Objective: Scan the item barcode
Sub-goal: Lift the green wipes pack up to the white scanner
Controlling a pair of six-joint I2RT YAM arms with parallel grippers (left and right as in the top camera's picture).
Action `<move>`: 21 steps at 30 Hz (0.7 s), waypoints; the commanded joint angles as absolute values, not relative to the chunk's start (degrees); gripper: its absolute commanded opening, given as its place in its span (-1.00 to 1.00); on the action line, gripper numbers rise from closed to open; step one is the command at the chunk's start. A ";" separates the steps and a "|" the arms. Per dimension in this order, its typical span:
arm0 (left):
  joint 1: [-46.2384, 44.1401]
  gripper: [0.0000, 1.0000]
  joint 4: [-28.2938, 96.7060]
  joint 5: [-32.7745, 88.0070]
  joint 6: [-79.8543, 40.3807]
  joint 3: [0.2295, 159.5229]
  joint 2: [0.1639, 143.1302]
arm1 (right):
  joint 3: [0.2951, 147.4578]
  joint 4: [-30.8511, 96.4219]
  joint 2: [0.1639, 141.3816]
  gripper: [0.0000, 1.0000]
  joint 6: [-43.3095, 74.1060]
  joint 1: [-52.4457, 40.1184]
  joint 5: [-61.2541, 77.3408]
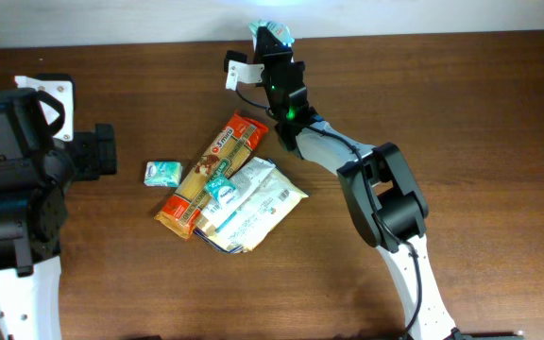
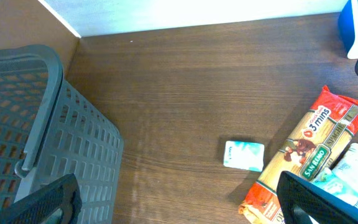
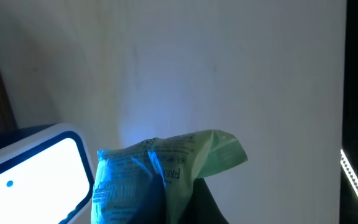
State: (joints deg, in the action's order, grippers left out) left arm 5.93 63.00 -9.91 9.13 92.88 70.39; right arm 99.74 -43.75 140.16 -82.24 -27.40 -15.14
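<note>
My right gripper is at the table's far edge, shut on a small green packet. In the right wrist view the crinkled packet stands up between the dark fingers, lit blue on its left side. A white scanner with a glowing face sits just left of it; from overhead the scanner is hidden under the gripper. My left gripper hovers at the left, open and holding nothing, its fingertips wide apart over bare wood.
A pile lies mid-table: an orange pasta packet, a white packet and a small teal packet. A grey slatted basket stands at the left under my left arm. A cable runs along my right arm.
</note>
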 commanded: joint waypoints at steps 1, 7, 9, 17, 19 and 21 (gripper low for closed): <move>6.17 0.98 62.89 -9.93 8.23 93.03 70.17 | 100.40 -44.21 132.97 -0.92 -77.91 -27.33 -20.82; 6.17 0.98 62.92 -9.93 8.23 93.03 70.17 | 100.40 -33.74 122.65 -0.92 -66.17 -24.58 -40.88; 6.17 0.98 62.89 -9.93 8.23 93.03 70.17 | 100.40 -26.41 120.60 -0.92 -59.13 -22.70 -48.18; 6.17 0.98 62.92 -9.93 8.23 93.03 70.17 | 100.40 33.56 118.32 -0.92 -11.64 -11.14 -60.05; 6.17 0.99 62.89 -9.93 8.23 93.03 70.17 | 100.40 43.90 118.32 -0.92 -2.46 -9.06 -54.59; 6.17 0.98 62.89 -9.93 8.23 93.03 70.17 | 100.40 53.39 118.32 -0.92 3.95 -5.52 -43.51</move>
State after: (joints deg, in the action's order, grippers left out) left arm 5.93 63.02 -9.91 9.13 92.88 70.39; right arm 99.81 47.92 118.78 -13.04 -8.27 -53.87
